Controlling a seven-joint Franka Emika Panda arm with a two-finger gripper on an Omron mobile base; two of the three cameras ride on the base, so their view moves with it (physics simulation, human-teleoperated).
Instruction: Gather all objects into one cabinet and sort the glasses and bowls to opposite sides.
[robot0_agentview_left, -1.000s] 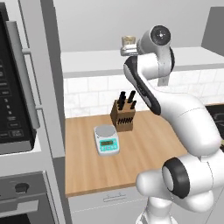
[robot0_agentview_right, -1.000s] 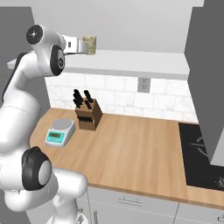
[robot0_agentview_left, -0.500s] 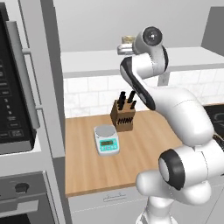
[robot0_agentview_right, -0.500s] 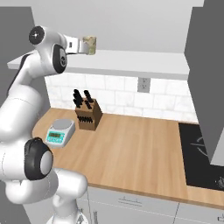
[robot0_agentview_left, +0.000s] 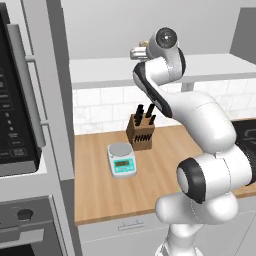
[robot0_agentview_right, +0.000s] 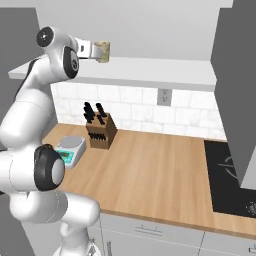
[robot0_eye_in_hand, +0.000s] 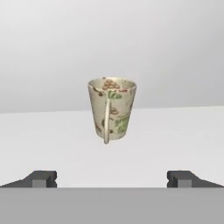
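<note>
Cabinet (robot0_agentview_right: 150, 75) floor slab spanning wall above counter (robot0_agentview_right: 150, 165); arm reaching up to its left end.

Beige patterned cup (robot0_eye_in_hand: 112, 108) standing upright on slab, at 12 o'clock from gripper (robot0_eye_in_hand: 112, 178) in hand view, thin handle facing camera; apart from fingertips, not touching.

Gripper hovering with jaws spread wide, holding nothing.

Judging progress: cup sitting in cabinet, either just set down or about to be picked; bowl and remaining tableware unseen here, so sorting to opposite sides looking far from finished.
</note>
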